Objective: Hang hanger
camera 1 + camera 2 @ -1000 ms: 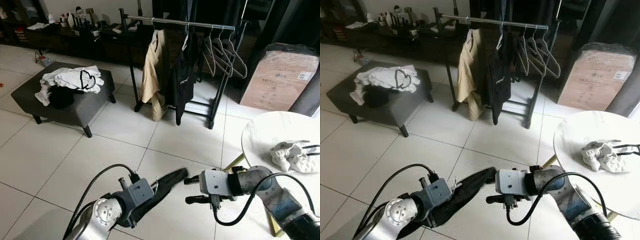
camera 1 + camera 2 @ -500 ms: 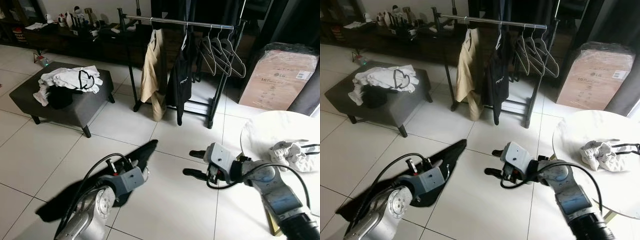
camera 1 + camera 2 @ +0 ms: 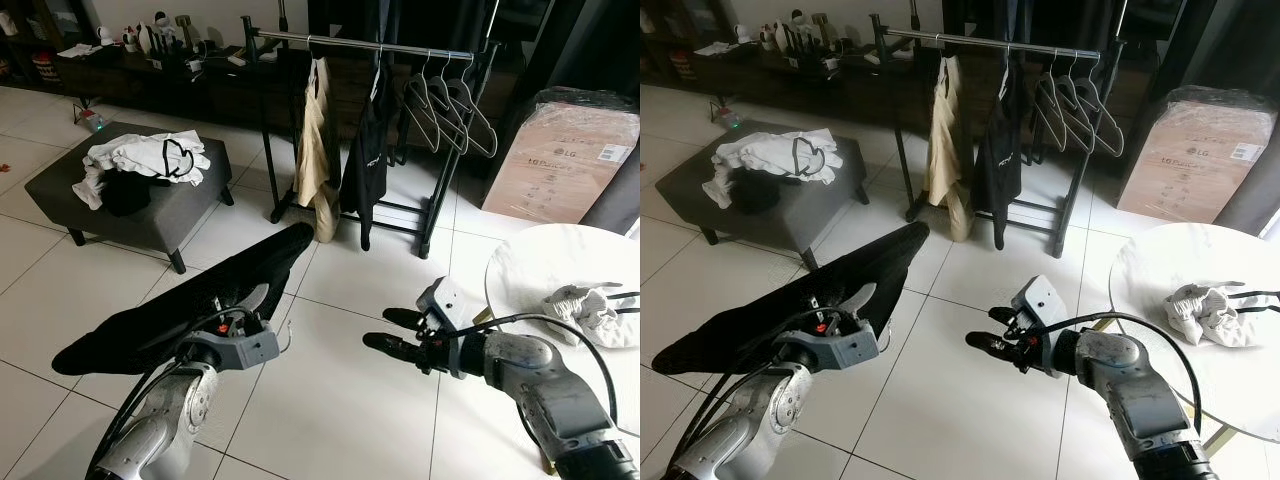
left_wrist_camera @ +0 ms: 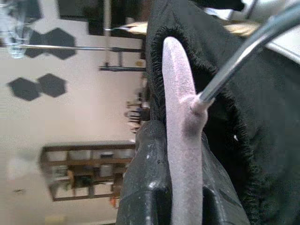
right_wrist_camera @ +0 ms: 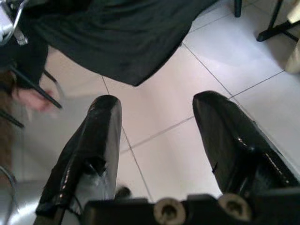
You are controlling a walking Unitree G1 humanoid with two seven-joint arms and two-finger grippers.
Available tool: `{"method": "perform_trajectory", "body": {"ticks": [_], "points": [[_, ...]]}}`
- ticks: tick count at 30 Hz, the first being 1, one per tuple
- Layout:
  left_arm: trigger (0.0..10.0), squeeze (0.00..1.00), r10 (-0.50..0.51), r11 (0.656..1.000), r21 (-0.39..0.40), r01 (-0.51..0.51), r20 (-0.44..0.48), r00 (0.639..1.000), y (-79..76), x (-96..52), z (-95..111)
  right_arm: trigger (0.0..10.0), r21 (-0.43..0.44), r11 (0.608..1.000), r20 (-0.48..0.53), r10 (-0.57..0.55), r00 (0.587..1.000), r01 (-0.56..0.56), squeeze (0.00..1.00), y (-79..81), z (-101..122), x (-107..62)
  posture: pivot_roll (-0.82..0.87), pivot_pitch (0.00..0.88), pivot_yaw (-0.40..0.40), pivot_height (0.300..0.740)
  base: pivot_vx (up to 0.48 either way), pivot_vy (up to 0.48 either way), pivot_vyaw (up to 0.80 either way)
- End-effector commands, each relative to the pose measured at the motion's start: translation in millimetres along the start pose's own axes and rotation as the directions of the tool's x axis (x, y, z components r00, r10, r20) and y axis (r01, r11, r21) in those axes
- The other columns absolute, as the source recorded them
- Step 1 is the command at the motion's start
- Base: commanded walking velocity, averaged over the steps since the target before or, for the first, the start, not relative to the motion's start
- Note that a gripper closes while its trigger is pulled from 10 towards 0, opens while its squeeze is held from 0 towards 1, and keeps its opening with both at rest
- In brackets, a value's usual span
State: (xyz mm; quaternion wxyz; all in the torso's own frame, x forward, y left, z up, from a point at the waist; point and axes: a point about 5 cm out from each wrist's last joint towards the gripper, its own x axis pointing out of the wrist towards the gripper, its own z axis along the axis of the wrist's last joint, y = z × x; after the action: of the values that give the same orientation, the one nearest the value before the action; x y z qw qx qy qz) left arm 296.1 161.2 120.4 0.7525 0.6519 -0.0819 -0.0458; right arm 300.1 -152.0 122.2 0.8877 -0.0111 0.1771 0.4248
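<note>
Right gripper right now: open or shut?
Open. In the right wrist view the right gripper has its two black fingers spread apart with bare floor tile between them, holding nothing.

The clothes rack [image 3: 372, 48] stands far ahead of both jaws. The stool [image 3: 130, 205] with clothes [image 3: 145, 157] on it sits left of them. The table [image 3: 545, 270] is right, the box [image 3: 565, 150] behind it.

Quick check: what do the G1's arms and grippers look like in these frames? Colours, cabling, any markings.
Both arms are silver-grey metal with rounded joint housings and black cables looped outside. The left arm has a small red spot on its grey wrist block. The left gripper and right gripper each have two long, glossy black fingers. The right arm carries a boxy grey wrist module.
</note>
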Motion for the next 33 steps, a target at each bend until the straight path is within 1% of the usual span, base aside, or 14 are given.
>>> {"method": "perform_trajectory", "body": {"ticks": [1, 3, 4, 5, 6, 7, 10, 11, 14, 17, 19, 20, 23, 33], "points": [[10.0, 0.0, 0.046, 0.999, -0.003, -0.046, -0.003, 0.999, 2.1, -2.0, -5.4, 10.0, 0.035, 0.999, 0.041, -0.012, 0.999, 0.01, 0.0, 1.8, 4.6, -1.8, -0.05, 0.103, -0.001, 0.74, 0.0, 0.0, 0.0], [10.0, 0.0, 0.055, 0.995, -0.078, -0.057, -0.021, 0.998, 1.2, -2.7, -7.7, 10.0, 0.037, 0.998, 0.037, -0.045, 0.998, 0.044, 0.0, -0.6, 3.7, -0.7, -0.05, 0.103, -0.001, 0.74, 0.0, 0.0, 0.0], [10.0, 0.0, -0.004, 0.913, -0.408, -0.022, -0.062, 0.998, -3.3, -3.9, -4.9, 10.0, -0.024, 0.989, 0.0, -0.148, 0.989, 0.148, 0.0, -9.1, -5.6, 2.4, -0.05, 0.1, 0.0, 0.74, 0.0, 0.0, 0.0], [10.0, 0.0, -0.066, 0.767, -0.641, 0.003, -0.074, 0.995, -7.4, -5.7, -1.5, 10.0, -0.117, 0.966, -0.05, -0.238, 0.97, 0.231, 0.0, -16.9, -17.2, 3.7, -0.04, 0.091, 0.002, 0.74, 0.0, 0.0, 0.0], [10.0, 0.0, -0.081, 0.734, -0.679, 0.01, -0.074, 0.994, -8.5, -6.1, -0.8, 10.0, -0.141, 0.959, -0.061, -0.258, 0.964, 0.247, 0.0, -18.6, -20.1, 3.6, -0.04, 0.091, 0.002, 0.74, 0.0, 0.0, 0.0], [10.0, 0.0, -0.076, 0.682, -0.731, -0.026, -0.106, 0.991, -6.7, -8.4, -2.6, 10.0, -0.05, 0.936, -0.043, -0.351, 0.935, 0.349, 0.0, -28.8, -29.1, 3.5, -0.04, 0.085, 0.003, 0.74, 0.0, 0.0, 0.0], [10.0, 0.0, -0.093, 0.636, -0.769, -0.063, -0.158, 0.983, -8.5, -11.4, -5.9, 10.0, -0.012, 0.889, -0.064, -0.457, 0.887, 0.458, 0.0, -38.6, -43.4, 1.6, -0.04, 0.075, 0.003, 0.74, 0.0, 0.0, 0.0], [10.0, 0.0, -0.147, 0.537, -0.84, -0.078, -0.184, 0.972, -14.5, -15.2, -4.9, 10.0, -0.042, 0.851, -0.132, -0.525, 0.841, 0.524, 0.0, -41.9, -68.2, -0.3, -0.03, 0.066, 0.002, 0.74, 0.0, 0.0, 0.0], [10.0, 0.0, -0.244, 0.263, -0.964, -0.026, -0.093, 0.965, -23.8, -20.3, 9.3, 10.0, -0.008, 0.818, -0.24, -0.56, 0.793, 0.576, 0.0, -33.4, -111.3, -0.4, -0.02, 0.054, 0.002, 0.74, 0.0, 0.0, 0.0], [10.0, 0.0, -0.257, 0.207, -0.977, -0.042, -0.096, 0.961, -24.9, -22.3, 9.4, 10.0, 0.022, 0.81, -0.28, -0.557, 0.782, 0.585, 0.0, -27.3, -127.3, 0.5, -0.03, 0.051, 0.003, 0.74, 0.0, 0.0, 0.0], [10.0, 0.0, -0.279, 0.228, -0.974, -0.003, -0.068, 0.958, -27.4, -28.7, 7.9, 10.0, 0.003, 0.782, -0.353, -0.583, 0.732, 0.623, 0.0, -21.8, -148.9, -6.2, -0.03, 0.04, 0.003, 0.74, 0.0, 0.0, 0.0], [10.0, 0.0, -0.305, 0.221, -0.975, 0.012, -0.057, 0.951, -30.6, -33.9, 5.5, 10.0, 0.017, 0.744, -0.402, -0.607, 0.685, 0.668, 0.0, -18.9, -162.7, -12.4, -0.03, 0.037, 0.005, 0.74, 0.0, 0.0, 0.0], [10.0, 0.0, -0.328, 0.214, -0.977, 0.022, -0.05, 0.943, -33.4, -41.0, 1.0, 10.0, 0.044, 0.692, -0.46, -0.626, 0.63, 0.72, 0.0, -13.3, -179.1, -19.3, -0.03, 0.03, 0.005, 0.74, 0.0, 0.0, 0.0], [10.0, 0.0, -0.328, 0.214, -0.977, 0.022, -0.05, 0.943, -33.4, -41.0, 1.0, 10.0, 0.044, 0.692, -0.46, -0.626, 0.63, 0.72, 0.0, -13.3, -179.1, -19.3, -0.03, 0.03, 0.005, 0.74, 0.0, 0.0, 0.0]]}}
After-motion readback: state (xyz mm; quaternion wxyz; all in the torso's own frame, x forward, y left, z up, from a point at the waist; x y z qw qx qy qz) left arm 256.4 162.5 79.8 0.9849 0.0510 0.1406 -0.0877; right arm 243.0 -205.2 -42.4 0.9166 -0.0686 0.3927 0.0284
